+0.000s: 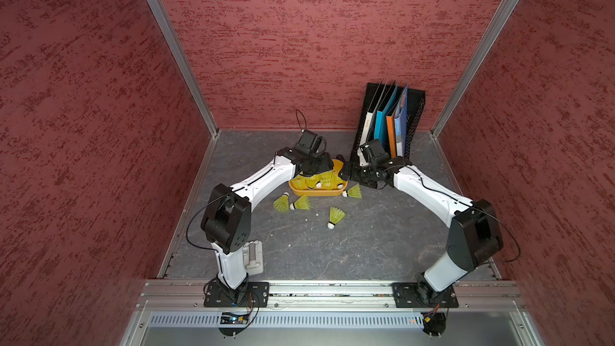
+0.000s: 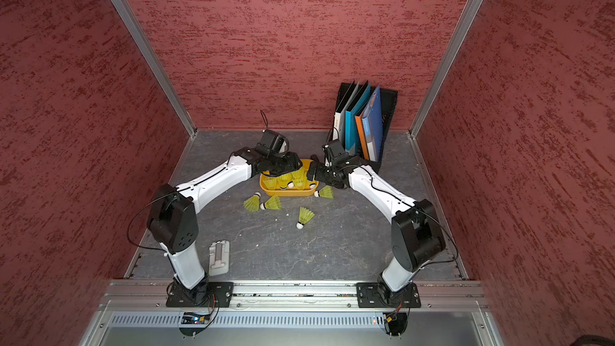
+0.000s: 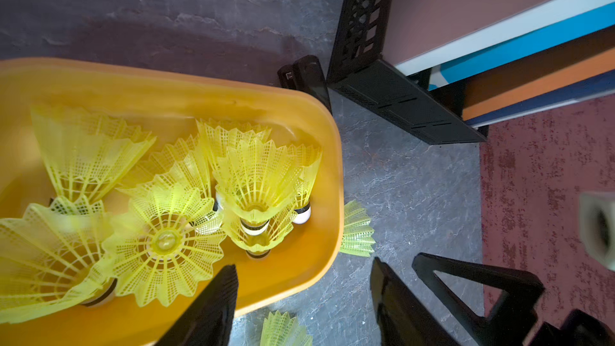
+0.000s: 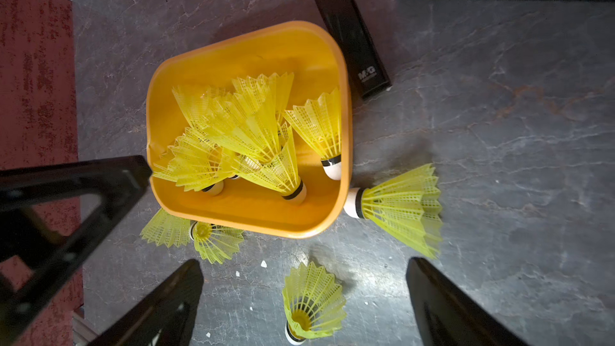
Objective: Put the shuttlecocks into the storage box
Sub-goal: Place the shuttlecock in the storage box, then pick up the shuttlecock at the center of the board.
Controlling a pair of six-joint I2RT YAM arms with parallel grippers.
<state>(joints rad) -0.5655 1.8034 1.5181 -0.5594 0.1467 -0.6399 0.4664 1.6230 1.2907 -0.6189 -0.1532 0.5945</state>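
Observation:
The orange-yellow storage box sits mid-table toward the back and holds several neon yellow-green shuttlecocks, piled at mixed angles. Several more lie on the table outside it: a pair off its front left, one against its right front corner, and one farther forward. My left gripper hovers over the box's right end, open, with nothing between its fingers. My right gripper hangs open just right of the box, above the table; the forward shuttlecock lies on the table below its gap.
A black mesh file rack with folders stands at the back right, close behind the right wrist. A black oblong case lies against the box's back right corner. A pale grey flat piece lies by the left arm's base.

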